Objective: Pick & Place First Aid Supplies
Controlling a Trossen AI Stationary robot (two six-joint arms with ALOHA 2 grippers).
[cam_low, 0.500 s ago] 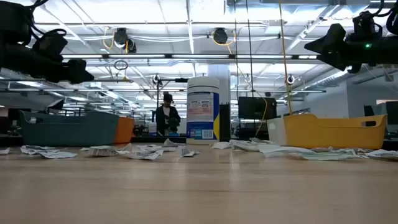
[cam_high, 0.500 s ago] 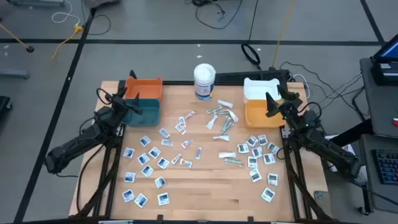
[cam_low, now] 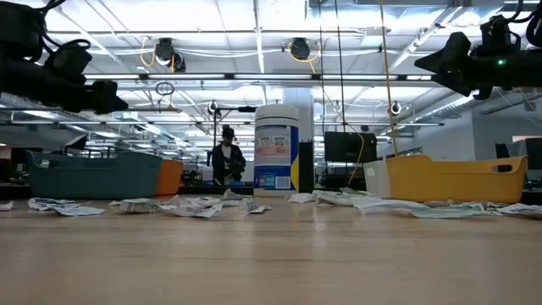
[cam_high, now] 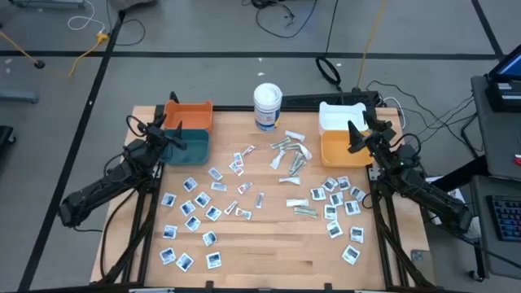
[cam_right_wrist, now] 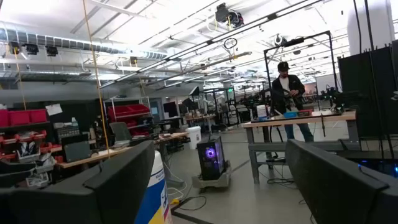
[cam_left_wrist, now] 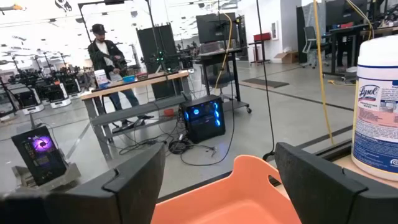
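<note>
Left claw [cam_high: 168, 137] wide open, empty, over teal bin [cam_high: 189, 145]. Right claw [cam_high: 356, 136] wide open, empty, over yellow bin [cam_high: 340, 150]. First aid supplies [cam_high: 213, 196] scattered mid-table [cam_high: 269, 244], between and clear of both claws.

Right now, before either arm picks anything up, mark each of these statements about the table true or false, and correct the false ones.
1. The left gripper holds a packet. False: its fingers are open and empty, above the orange and teal bins.
2. The white tub stands upright at the table's far edge, between the two groups of bins. True.
3. The first aid supplies are already sorted into the bins. False: they lie scattered on the table.
4. The right gripper is open, by the yellow bin. True.
5. The teal bin is on the right arm's side. False: it is on the left arm's side.
</note>
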